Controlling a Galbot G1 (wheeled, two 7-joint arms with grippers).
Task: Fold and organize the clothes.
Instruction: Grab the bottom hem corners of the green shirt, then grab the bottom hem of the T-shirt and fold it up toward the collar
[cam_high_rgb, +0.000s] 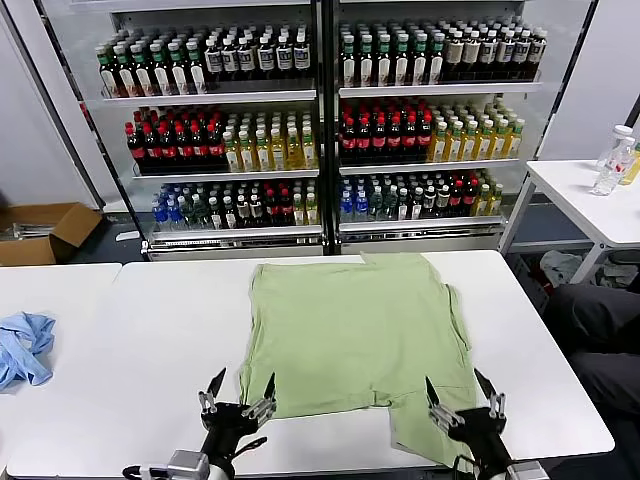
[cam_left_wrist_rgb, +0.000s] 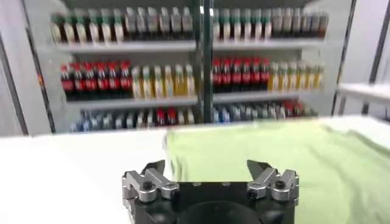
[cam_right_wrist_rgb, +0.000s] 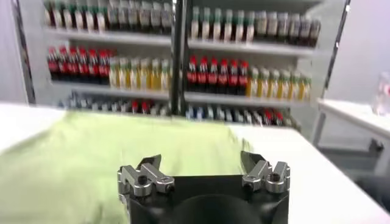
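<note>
Head view shows one light green shirt (cam_high_rgb: 352, 335) spread flat on the white counter (cam_high_rgb: 150, 350), its plain side up, no print visible. One blue cloth (cam_high_rgb: 24, 347) lies at the counter's left edge, partly cut off. One cardboard box (cam_high_rgb: 40, 232) sits on the floor, its contents unclear. Two tools wait at the near edge: the left tool (cam_high_rgb: 238, 392) just beside the shirt's hem, the right tool (cam_high_rgb: 461, 396) over its lower corner, both spread wide and holding nothing.

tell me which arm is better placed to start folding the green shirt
Right, probably. The right gripper hovers open over the shirt at its near sleeve; the left gripper, also open, sits at the hem corner.
</note>
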